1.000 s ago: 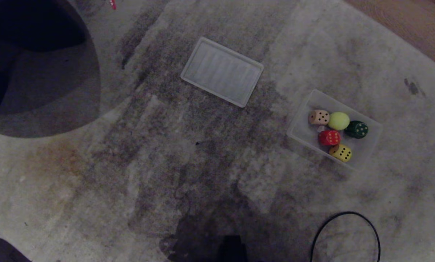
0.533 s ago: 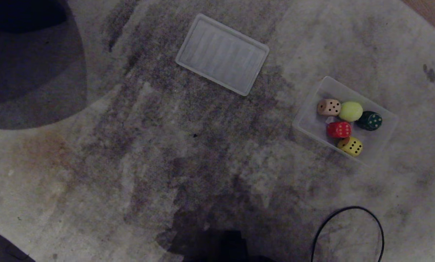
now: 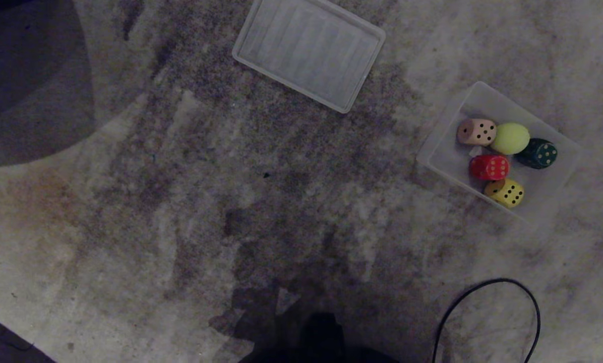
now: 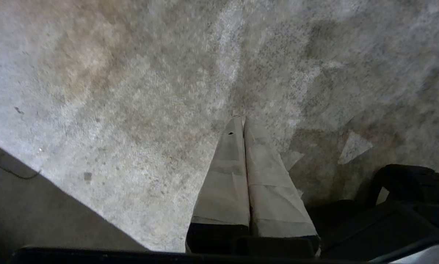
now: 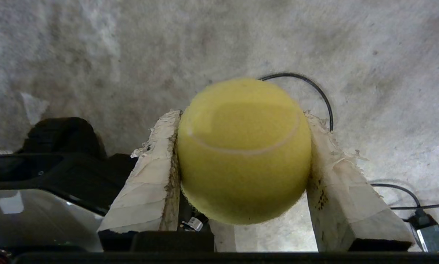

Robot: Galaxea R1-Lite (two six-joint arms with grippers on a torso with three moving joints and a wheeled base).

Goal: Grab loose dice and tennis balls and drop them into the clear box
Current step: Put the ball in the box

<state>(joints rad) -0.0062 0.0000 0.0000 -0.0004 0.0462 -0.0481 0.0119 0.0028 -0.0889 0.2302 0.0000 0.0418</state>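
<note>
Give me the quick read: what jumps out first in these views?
The right tool is clamped on a tennis ball above the grey carpet. On the robot's front right, the clear box holds four dice and another tennis ball. A ribbed white panel lies farther ahead.

The ribbed panel [image 3: 309,50] is cut off by the head view's top edge. The black cable [image 3: 488,312] runs off its bottom edge, and neither arm shows there.
</note>
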